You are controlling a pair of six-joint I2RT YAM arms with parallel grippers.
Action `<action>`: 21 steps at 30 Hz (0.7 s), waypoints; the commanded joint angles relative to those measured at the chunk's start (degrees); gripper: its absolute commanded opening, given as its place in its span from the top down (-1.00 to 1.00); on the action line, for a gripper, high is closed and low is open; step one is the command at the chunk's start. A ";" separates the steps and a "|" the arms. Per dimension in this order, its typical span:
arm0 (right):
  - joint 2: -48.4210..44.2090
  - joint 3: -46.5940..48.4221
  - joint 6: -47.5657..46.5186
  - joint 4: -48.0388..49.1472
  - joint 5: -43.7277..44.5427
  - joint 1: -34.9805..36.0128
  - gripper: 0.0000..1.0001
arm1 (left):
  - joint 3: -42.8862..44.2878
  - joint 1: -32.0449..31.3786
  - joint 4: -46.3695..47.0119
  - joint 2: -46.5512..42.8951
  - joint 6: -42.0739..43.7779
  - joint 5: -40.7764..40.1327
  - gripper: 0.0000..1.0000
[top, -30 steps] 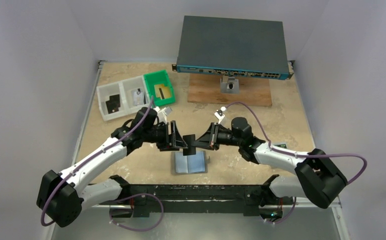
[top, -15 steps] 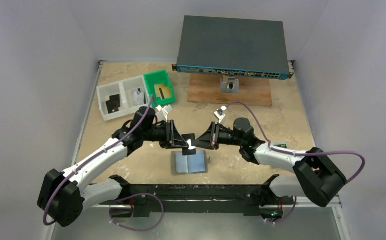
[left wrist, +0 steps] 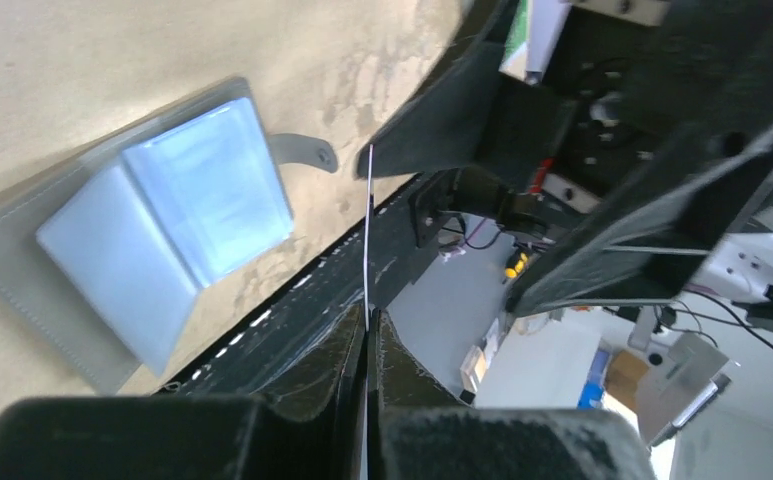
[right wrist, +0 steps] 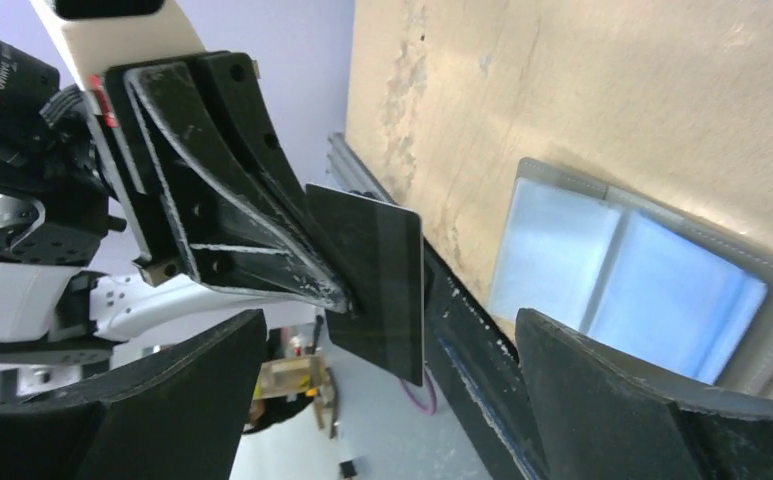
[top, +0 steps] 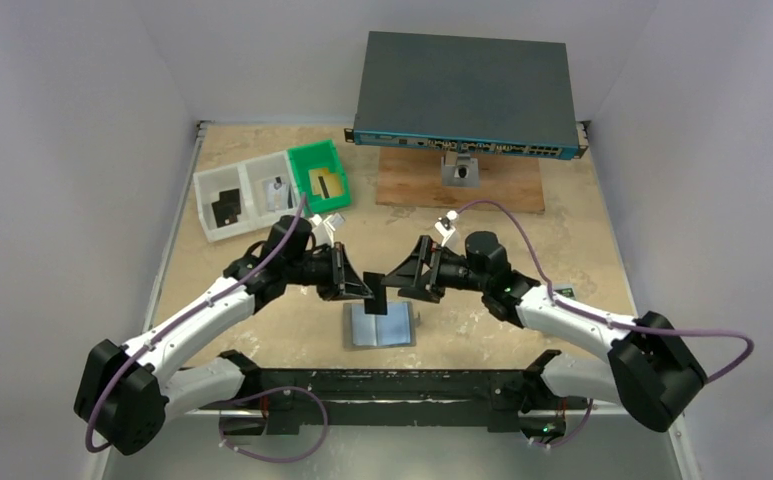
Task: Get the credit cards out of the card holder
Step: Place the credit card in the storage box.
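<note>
1. The left tool (top: pixel 365 289) is pinching a black card (right wrist: pixel 387 290), which is showing only a thin edge to its own camera.
2. The right tool (top: pixel 399 280) is standing open alongside.
3. The card holder (top: pixel 382 328) is lying open on the counter (top: pixel 582 230) below.

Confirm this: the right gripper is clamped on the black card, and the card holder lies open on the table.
No: the left gripper is clamped on the black card; the right gripper stands open, as the right wrist view shows. The card holder does lie open on the table.
</note>
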 commanded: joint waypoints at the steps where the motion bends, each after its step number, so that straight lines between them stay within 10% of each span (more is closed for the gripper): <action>1: -4.91 5.38 -8.06 -14.83 8.60 0.04 -0.98 | 3.21 0.05 -7.21 -2.21 3.17 -4.94 1.00; 21: -11.22 8.72 -14.88 -31.12 19.90 0.02 -0.98 | 18.92 17.12 -38.59 1.35 17.83 -37.82 1.00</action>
